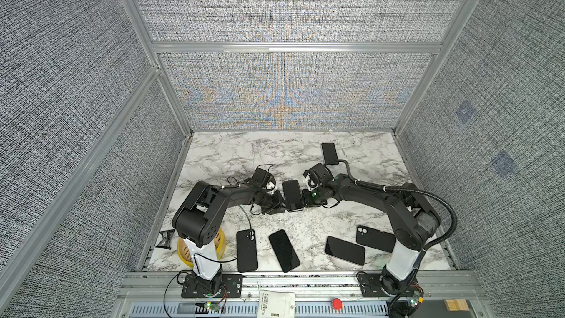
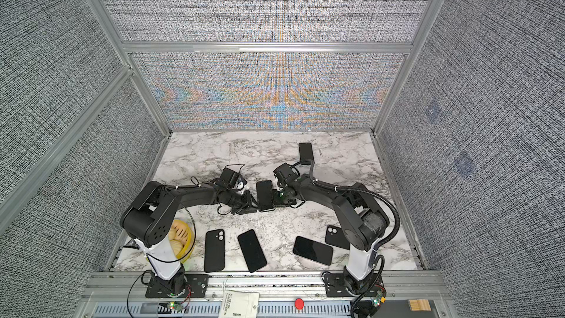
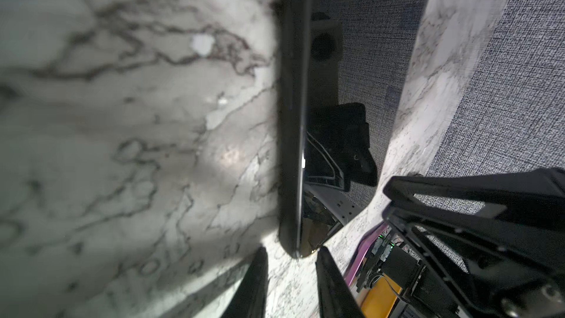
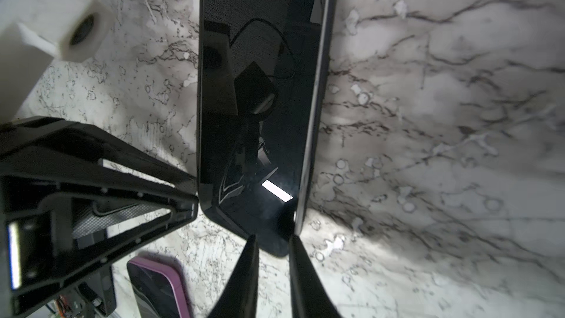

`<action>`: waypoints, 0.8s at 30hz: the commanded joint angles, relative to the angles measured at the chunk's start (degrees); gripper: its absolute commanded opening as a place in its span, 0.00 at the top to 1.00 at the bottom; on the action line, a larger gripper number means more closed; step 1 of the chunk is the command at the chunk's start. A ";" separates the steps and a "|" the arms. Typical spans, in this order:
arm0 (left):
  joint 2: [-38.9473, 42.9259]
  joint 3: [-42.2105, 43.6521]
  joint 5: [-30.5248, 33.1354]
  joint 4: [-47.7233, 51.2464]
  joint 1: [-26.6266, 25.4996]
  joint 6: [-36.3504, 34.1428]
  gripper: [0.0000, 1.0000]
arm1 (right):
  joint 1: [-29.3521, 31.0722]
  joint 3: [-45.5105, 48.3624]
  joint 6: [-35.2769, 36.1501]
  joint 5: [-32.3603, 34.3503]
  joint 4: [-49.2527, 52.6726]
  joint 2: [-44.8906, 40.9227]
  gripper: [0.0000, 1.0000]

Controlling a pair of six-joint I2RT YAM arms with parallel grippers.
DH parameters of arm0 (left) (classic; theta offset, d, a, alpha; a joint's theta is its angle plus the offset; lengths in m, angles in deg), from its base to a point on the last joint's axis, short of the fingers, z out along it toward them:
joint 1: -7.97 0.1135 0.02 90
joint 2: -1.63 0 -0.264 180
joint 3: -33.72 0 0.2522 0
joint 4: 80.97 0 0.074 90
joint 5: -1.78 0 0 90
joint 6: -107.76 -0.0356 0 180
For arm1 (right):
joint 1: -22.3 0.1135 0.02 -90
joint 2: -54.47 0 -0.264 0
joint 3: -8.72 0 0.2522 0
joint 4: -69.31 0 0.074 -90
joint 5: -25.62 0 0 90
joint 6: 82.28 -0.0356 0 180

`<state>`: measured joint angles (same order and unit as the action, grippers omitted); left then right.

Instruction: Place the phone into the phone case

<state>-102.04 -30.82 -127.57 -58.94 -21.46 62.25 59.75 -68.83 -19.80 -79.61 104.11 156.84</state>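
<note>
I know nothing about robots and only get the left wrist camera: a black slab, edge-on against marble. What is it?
Observer: A phone, screen up; a top view shows it whole, in the middle of the marble table.
Operator: Is the left end effector squeezing it?
Observer: I cannot tell. The right wrist view shows the right end effector with its fingertips either side of the phone's other near corner.
Operator: Any other phones?
Observer: Yes. Near the front edge a top view shows a second phone, screen up, beside what looks like a black phone case with two pale lens holes.
</note>
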 commanded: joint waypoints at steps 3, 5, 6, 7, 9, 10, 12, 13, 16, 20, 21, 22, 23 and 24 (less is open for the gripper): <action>-0.69 -0.62 1.30 1.59 0.07 -1.80 0.70 | -0.07 -0.76 1.08 1.96 2.07 -1.10 0.78; -1.13 -0.54 1.04 0.84 0.07 -1.43 0.70 | -0.05 -0.94 1.16 1.86 2.27 -0.94 0.78; -1.26 -0.56 0.99 0.74 0.07 -1.34 0.71 | -0.09 -0.90 1.16 1.84 2.30 -0.77 0.78; -1.43 -0.50 0.94 0.52 0.03 -1.25 0.72 | -0.08 -0.90 1.21 1.78 2.36 -0.55 0.78; -1.62 -0.46 0.96 0.51 0.07 -1.34 0.74 | -0.10 -0.99 1.42 1.60 2.32 -0.24 0.78; -1.78 -0.54 0.96 0.43 0.07 -1.34 0.75 | -0.08 -0.99 1.68 1.60 2.36 -0.13 0.78; -2.05 -0.72 0.86 0.47 0.07 -1.44 0.77 | -0.08 -0.88 1.93 1.92 2.52 0.08 0.78; -2.14 -0.85 0.86 0.46 0.06 -1.51 0.78 | -0.10 -0.76 1.96 1.96 2.45 0.17 0.78; -2.36 -0.98 0.95 0.35 0.06 -1.60 0.80 | -0.12 -0.63 1.95 1.61 2.50 0.69 0.78; -2.58 -0.72 0.88 -0.10 0.07 -1.43 0.83 | -0.18 -0.63 1.67 1.01 1.86 1.36 0.78; -2.58 -0.68 0.94 -0.11 0.07 -1.43 0.83 | -0.17 -0.71 1.61 0.75 1.73 1.61 0.78; -2.66 -0.64 0.95 -0.14 0.07 -1.44 0.83 | -0.09 -0.74 1.47 0.49 1.40 1.89 0.78; -2.58 -0.60 0.94 -0.19 0.07 -1.45 0.83 | -0.08 -0.72 1.33 0.12 1.10 2.21 0.78; -2.67 -0.48 0.95 -0.19 0.07 -1.45 0.84 | -0.06 -0.72 1.16 -0.18 0.81 2.48 0.79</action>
<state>-104.25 -31.57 -128.88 -60.01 -21.40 61.51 59.66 -69.44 -18.43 -78.62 105.46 158.85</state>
